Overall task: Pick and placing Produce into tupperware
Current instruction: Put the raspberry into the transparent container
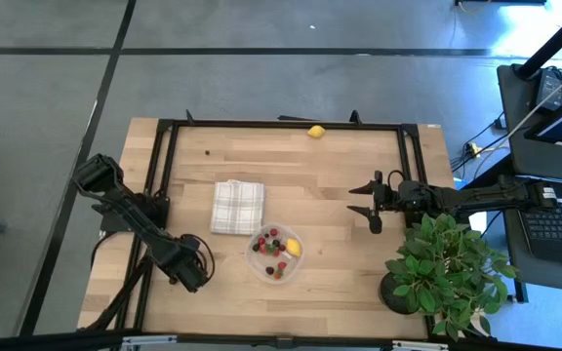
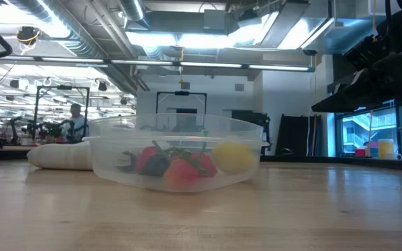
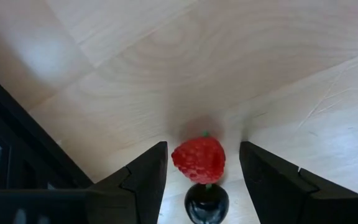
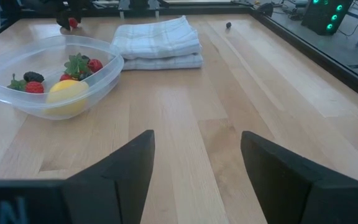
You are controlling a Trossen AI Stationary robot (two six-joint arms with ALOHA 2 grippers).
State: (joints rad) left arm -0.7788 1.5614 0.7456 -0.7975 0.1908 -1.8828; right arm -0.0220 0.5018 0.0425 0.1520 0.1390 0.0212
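Observation:
The clear tupperware (image 1: 276, 253) stands near the table's middle and holds red and dark berries and one lemon (image 4: 66, 94). My left gripper (image 3: 202, 147) is open, low over the table to the left of the tupperware (image 1: 189, 273). Its fingers stand on either side of a red raspberry (image 3: 199, 159) and a dark berry (image 3: 206, 203) without touching them. Both berries lie on the wood. My right gripper (image 1: 357, 198) is open and empty, right of the tupperware and pointing toward it. A second lemon (image 1: 316, 131) lies at the far edge, and a small dark berry (image 1: 209, 152) lies far left.
A folded white-and-grey checked cloth (image 1: 237, 207) lies just beyond the tupperware toward the far left. A leafy potted plant (image 1: 442, 265) stands at the near right corner, under my right arm. A black frame (image 1: 281, 124) runs round the table. Bare wood stretches between the tupperware and my right gripper.

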